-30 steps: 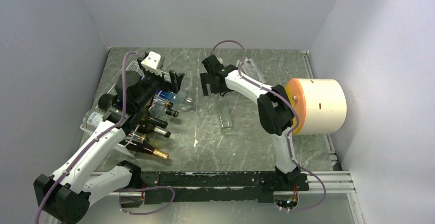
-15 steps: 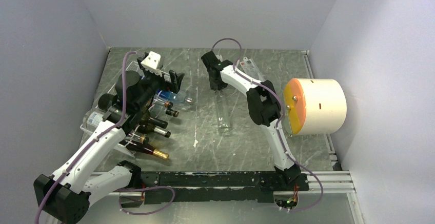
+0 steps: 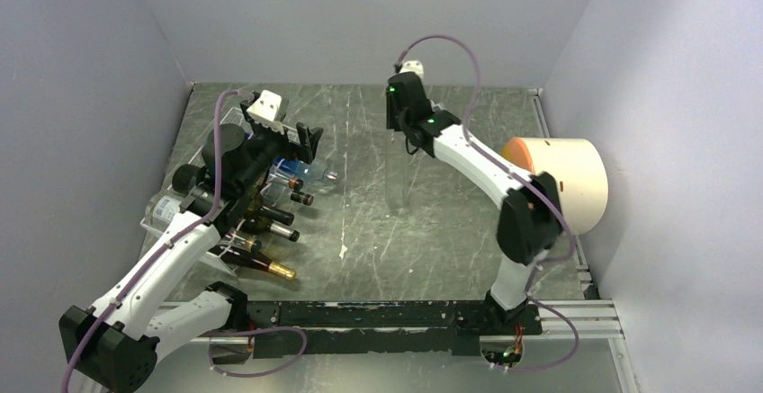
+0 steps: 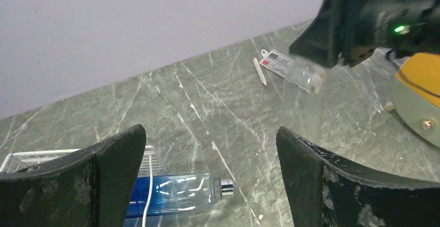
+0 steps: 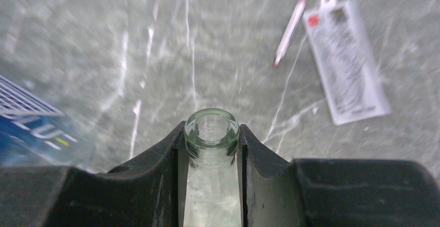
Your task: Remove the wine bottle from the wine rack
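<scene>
Right end effector (image 5: 211, 133): closed narrow on the neck of a clear glass bottle (image 5: 211, 196), just under the lip, one finger on each side. The neck is probably chosen because it is the only part slim enough for the jaws. The bottle is off the wine rack (image 4: 31, 157), hanging over the far middle of the bench (image 3: 360, 231), well to the right of the rack.

Left end effector (image 4: 210, 133): jaws spread wide, nothing held. It hovers over the far end of the rack, above a blue bottle (image 4: 171, 190) lying there with its cap pointing right. It is judged to be standing by, not working.

Dark bottles (image 3: 270, 225) lie in the rack's rows with necks pointing out to the right, cradled so they do not roll. A cream cylinder (image 3: 576, 186) with an orange face sits at the right edge. A pen (image 5: 290, 29) and a card (image 5: 345, 61) lie flat on the far bench.

Hard to make out:
- The clear bottle's body is cut off in the right wrist view and is only a faint smear in the top view. Whether its base touches the bench cannot be told.
- Most of the rack is hidden beneath the left arm in the top view.
- The card's print is unreadable, and the right wrist view is blurred.
</scene>
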Motion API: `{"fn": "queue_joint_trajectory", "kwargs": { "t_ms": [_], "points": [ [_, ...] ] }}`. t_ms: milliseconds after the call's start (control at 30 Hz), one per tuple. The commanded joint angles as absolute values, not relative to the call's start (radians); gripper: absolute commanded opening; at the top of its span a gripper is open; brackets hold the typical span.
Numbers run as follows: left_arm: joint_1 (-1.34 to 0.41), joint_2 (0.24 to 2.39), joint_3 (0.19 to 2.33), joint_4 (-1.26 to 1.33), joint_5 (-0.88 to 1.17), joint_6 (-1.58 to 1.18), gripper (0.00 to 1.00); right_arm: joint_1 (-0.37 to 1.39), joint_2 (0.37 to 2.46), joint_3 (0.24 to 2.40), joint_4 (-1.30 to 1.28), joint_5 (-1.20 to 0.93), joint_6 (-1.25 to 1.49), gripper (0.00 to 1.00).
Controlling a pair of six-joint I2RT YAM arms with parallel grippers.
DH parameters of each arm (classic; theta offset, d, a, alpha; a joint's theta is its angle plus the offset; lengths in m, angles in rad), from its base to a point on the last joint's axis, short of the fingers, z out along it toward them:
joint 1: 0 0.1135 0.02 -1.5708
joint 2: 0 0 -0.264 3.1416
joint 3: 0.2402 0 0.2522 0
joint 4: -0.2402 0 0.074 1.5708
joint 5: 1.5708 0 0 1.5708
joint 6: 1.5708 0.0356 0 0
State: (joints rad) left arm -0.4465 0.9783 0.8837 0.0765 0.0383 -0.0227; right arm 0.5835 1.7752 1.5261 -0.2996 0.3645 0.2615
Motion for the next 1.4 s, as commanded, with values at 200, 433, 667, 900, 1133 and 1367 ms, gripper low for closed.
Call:
{"fn": "queue_joint_trajectory", "kwargs": {
  "t_ms": [200, 433, 667, 900, 1133, 1367],
  "points": [
    [-0.436, 0.970, 0.908, 0.092, 0.046, -0.023, 0.99, 0.568, 1.586, 1.220, 0.493, 0.521, -0.030, 0.00],
    [-0.436, 0.969, 0.908, 0.092, 0.041, -0.022, 0.99, 0.565, 1.630, 1.239, 0.537, 0.599, -0.128, 0.00],
    [-0.435, 0.969, 0.907, 0.095, 0.049, -0.026, 0.99, 0.530, 1.611, 1.150, 0.642, 0.593, -0.162, 0.00],
    [-0.435, 0.965, 0.904, 0.094, 0.040, -0.023, 0.99, 0.459, 1.637, 1.131, 0.660, 0.535, -0.098, 0.00],
    [-0.436, 0.968, 0.905, 0.094, 0.045, -0.023, 0.99, 0.446, 1.632, 1.057, 0.721, 0.498, -0.064, 0.00],
    [-0.436, 0.961, 0.905, 0.094, 0.042, -0.023, 0.99, 0.446, 1.644, 1.027, 0.728, 0.482, -0.049, 0.00]
  ]
}}
